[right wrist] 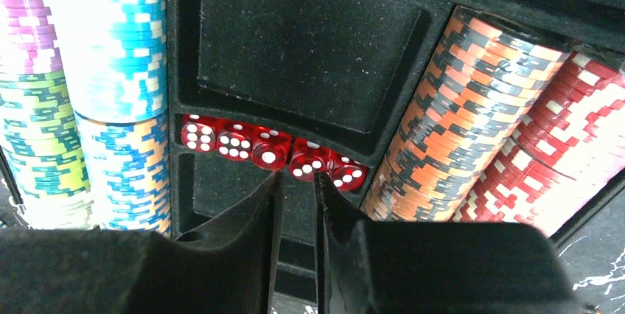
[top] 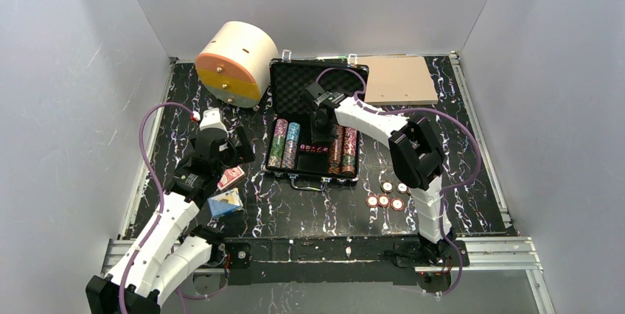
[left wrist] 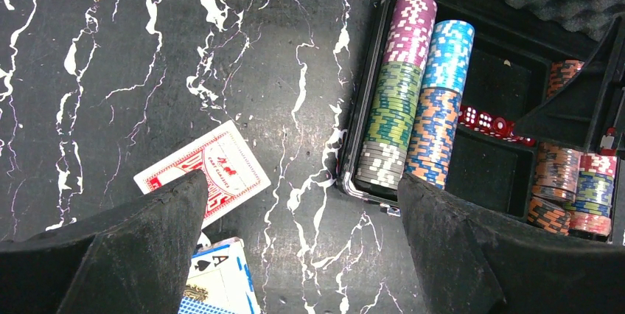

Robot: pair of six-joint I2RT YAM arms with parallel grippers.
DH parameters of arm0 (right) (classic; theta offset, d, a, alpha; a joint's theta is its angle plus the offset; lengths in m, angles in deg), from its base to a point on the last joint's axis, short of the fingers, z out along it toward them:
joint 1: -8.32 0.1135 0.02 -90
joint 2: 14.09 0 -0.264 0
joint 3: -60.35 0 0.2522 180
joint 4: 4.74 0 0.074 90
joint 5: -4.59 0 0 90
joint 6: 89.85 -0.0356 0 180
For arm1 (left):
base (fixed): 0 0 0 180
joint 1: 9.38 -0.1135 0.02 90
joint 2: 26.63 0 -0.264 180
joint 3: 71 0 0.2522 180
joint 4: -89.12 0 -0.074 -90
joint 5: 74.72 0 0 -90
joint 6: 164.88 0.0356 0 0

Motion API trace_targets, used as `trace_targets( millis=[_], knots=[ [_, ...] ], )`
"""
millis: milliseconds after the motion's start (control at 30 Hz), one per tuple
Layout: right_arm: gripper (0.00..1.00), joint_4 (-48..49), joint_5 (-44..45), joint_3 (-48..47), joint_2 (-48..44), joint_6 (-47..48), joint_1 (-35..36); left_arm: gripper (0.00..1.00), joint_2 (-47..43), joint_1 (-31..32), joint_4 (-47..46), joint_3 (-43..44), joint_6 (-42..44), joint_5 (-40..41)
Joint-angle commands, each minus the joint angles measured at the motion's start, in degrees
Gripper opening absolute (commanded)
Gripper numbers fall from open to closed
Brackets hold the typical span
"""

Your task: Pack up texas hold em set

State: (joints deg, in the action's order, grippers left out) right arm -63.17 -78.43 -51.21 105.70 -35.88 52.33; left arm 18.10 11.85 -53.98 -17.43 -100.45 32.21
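Note:
The black case (top: 313,78) lies open mid-table with its foam-lined lid up. Striped chip stacks (right wrist: 118,71) fill its left and right slots. A row of red dice (right wrist: 269,146) sits in the narrow middle slot. My right gripper (right wrist: 296,178) hovers in the case just short of the dice, its jaws a narrow gap apart with nothing between them. My left gripper (left wrist: 302,218) stands wide open and empty over bare table left of the case. The red card deck (left wrist: 214,170) and the blue deck (left wrist: 214,277) lie beside its left finger. Several round buttons (top: 387,194) lie right of the case.
A big cream cylinder with an orange-yellow face (top: 236,63) stands at the back left. A flat tan board (top: 398,79) lies at the back right. Grey walls enclose the black marbled table (top: 295,211) on three sides. Both middle card slots of the case hold nothing.

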Motion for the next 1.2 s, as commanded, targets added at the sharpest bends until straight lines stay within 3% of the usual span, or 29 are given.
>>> trace_targets(
  millis=[0, 300, 667, 700, 833, 1033, 1167],
  knots=[
    [0.29, 0.4, 0.8, -2.9, 1.5, -2.0, 0.4, 0.98, -1.1, 0.2, 1.1, -0.7, 0.4, 0.9],
    [0.34, -2.3, 2.8, -3.5, 4.6, -3.6, 1.2, 0.98, -1.2, 0.2, 1.1, -0.7, 0.6, 1.0],
    [0.39, -9.3, 6.3, -10.8, 8.3, -4.5, 2.2, 0.98, -2.0, 0.2, 1.2, -0.7, 0.7, 1.0],
    [0.38, -9.5, 6.2, -11.2, 8.5, -4.4, 2.3, 0.98, -2.0, 0.2, 1.3, -0.7, 0.6, 1.1],
    [0.22, -9.0, 4.4, -10.9, 8.2, -4.6, 2.4, 0.98, -2.1, 0.2, 1.4, -0.6, 0.5, 1.3],
    [0.21, -9.5, 4.6, -10.3, 7.6, -4.8, 2.4, 0.98, -2.0, 0.2, 1.4, -0.7, 0.2, 1.3],
    [0.27, -8.8, 4.2, -9.9, 6.0, -5.2, 2.4, 0.98, -2.1, 0.2, 1.4, -0.7, 0.2, 1.3]
  ],
)
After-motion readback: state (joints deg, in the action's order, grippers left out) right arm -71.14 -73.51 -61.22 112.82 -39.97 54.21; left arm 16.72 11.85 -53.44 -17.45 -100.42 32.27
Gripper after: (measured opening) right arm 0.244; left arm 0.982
